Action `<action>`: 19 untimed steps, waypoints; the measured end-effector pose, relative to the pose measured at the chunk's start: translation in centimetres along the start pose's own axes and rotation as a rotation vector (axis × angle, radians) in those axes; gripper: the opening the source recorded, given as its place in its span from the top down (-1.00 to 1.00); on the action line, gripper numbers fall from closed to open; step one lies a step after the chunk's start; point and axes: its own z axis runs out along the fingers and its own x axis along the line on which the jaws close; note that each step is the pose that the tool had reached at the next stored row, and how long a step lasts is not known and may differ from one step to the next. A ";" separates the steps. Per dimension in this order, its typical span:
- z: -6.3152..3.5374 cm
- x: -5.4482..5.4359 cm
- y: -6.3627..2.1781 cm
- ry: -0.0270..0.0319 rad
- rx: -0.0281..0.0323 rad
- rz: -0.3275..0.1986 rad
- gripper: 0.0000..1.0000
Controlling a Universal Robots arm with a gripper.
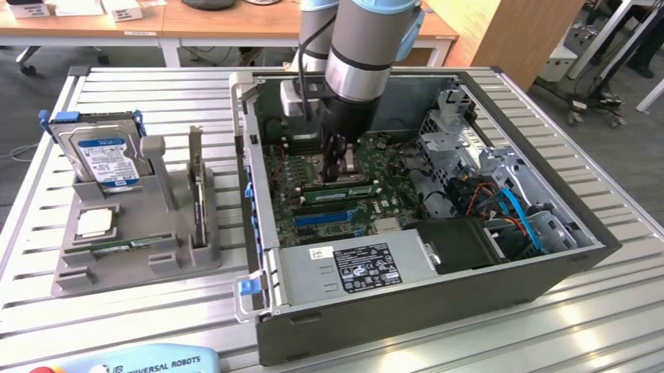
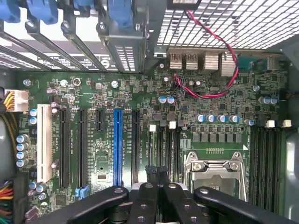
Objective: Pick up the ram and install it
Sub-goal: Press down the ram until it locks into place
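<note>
Hovering inside the open computer case [image 1: 581, 256], the hand [image 1: 337, 159] has its fingers together, gripping nothing visible. A ram stick [image 1: 337, 190] lies in a slot just below it, so seating seems under way; pressing it home evenly likely remains.

One hard drive [image 1: 104, 155], one computer case [image 1: 415, 295]

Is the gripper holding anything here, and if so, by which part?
Nothing appears to be held. The black two-fingered gripper is shut, fingers pressed together with nothing visible between them, low over the green motherboard.
</note>
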 end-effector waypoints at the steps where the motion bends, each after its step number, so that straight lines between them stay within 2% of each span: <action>1: -0.12 0.0 0.00 0.0000 0.0000 0.000 0.80; 8: -0.23 0.0 0.01 -0.0001 0.0000 0.000 0.80; 19: -0.29 0.0 -1.53 0.0000 0.0000 0.000 0.80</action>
